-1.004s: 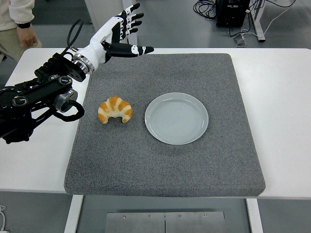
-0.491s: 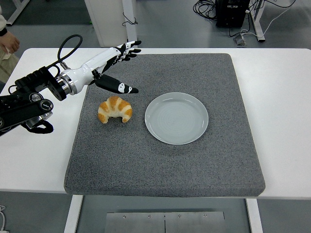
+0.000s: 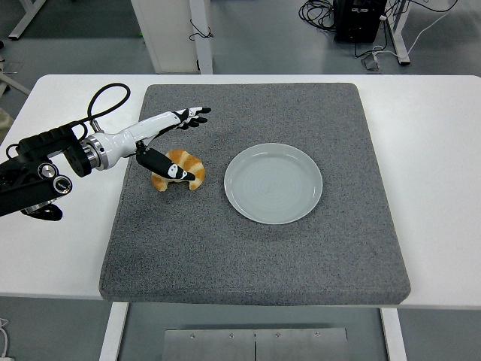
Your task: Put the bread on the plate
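Left arm enters from the left edge and reaches in over the grey mat (image 3: 255, 248), which covers the middle of the white surface (image 3: 436, 188). Forearm black with a looped black cable above it; wrist and hand white with black finger segments.

Left hand (image 3: 161, 134) is low over the mat's left part. Fingers (image 3: 192, 116) spread and extended, pointing right and slightly toward the mat's far side; they hold nothing. Thumb (image 3: 167, 167) is angled down and right, separate from the other fingers, and its tip overlaps the near-right side of the bread in this view. Cannot tell whether the thumb actually touches the bread or hovers just above it. The other four fingers are apart from the bread, on its far side.

Bread (image 3: 183, 168): a golden croissant, lying on the mat, curved with its ends pointing toward the near edge. It sits just left of the plate (image 3: 273, 183), not touching it; a strip of bare mat shows between them.

Plate: round, pale grey-white, flat on the mat near its centre, nothing on it.

Right arm is not visible.

Background past the far edge of the surface: grey floor, a white post, black cables and a dark box at upper right.

Task status: bread not on the plate.
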